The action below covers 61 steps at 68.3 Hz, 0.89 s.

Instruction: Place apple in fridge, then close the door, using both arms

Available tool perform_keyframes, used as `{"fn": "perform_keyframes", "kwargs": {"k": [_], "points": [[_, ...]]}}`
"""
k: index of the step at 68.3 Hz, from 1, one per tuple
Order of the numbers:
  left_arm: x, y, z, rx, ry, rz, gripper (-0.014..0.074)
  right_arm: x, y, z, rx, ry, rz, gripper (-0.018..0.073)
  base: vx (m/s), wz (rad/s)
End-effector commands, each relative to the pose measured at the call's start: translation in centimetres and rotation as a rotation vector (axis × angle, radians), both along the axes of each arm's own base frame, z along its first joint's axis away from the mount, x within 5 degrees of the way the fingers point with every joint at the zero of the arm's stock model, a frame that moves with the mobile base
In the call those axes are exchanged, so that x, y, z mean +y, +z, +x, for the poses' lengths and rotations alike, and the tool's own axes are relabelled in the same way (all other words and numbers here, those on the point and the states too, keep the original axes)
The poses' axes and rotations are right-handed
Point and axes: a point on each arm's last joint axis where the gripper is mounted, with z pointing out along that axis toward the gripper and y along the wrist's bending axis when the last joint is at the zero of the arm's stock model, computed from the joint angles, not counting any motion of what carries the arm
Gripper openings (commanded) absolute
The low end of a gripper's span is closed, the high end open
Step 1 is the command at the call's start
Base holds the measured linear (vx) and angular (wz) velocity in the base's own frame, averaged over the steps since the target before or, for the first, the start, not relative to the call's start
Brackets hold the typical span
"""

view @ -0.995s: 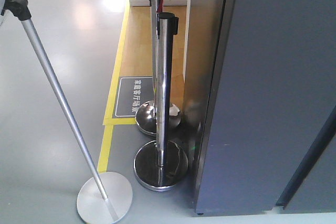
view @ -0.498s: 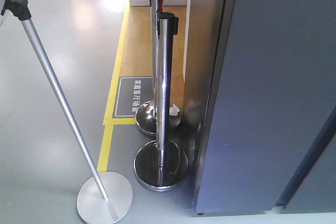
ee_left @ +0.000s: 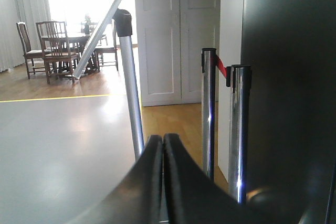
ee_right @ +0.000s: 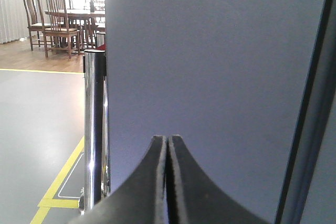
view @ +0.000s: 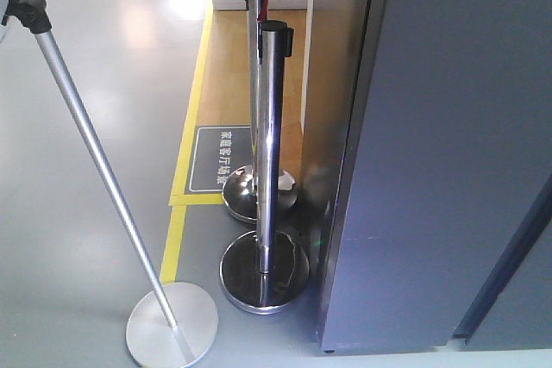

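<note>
Grey floor (view: 78, 213) under stanchion bases (view: 264, 271), fridge (view: 431, 213)

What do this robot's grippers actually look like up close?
Only the fingers show. The left gripper and right gripper each have two smooth black fingers, broad at the base and curving to narrow tips. No cables, markings or arm links are visible.

A dark floor sign (view: 226, 159) by the stanchion bases bears white Chinese characters, too small to read.
</note>
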Motion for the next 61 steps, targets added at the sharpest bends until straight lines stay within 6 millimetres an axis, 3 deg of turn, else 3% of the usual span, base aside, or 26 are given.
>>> {"fn": "perform_keyframes", "kwargs": {"k": [1,61], "points": [[0.02,1.34,-0.28,-0.106,-0.002,-0.016,-0.0006,-0.07,0.89,-0.14,-0.092,-0.009,-0.011,-0.0003,0.0,0.0],[0.02,1.34,-0.28,-0.106,-0.002,-0.016,-0.0006,-0.05,0.83,-0.14,-0.087,-0.008,-0.025,-0.0003,0.0,0.0]]}}
